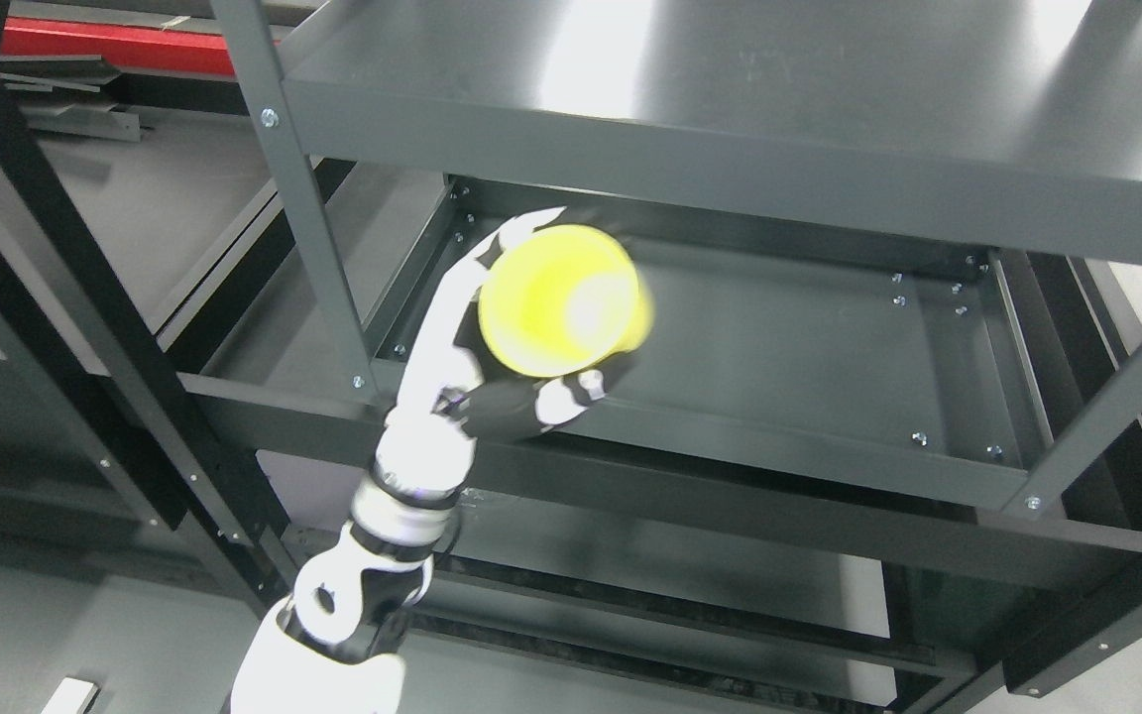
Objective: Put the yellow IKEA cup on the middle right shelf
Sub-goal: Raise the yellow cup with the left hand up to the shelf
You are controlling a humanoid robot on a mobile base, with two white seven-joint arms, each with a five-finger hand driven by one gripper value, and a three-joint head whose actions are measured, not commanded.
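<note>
The yellow cup [563, 300] is held in my left hand [521, 327], lying on its side with its open mouth facing the camera. White fingers [516, 238] wrap behind it and the thumb [571, 392] presses under it. The hand and cup hover over the front left part of the middle shelf [829, 347] of the dark grey metal rack. My left arm [353, 595] rises from the bottom edge, left of the middle. The right arm does not show.
The top shelf [779, 89] overhangs the middle one closely. A grey upright post [303, 198] stands just left of the hand. A lower shelf [680, 575] lies beneath. Black frame beams [56, 278] cross at the left.
</note>
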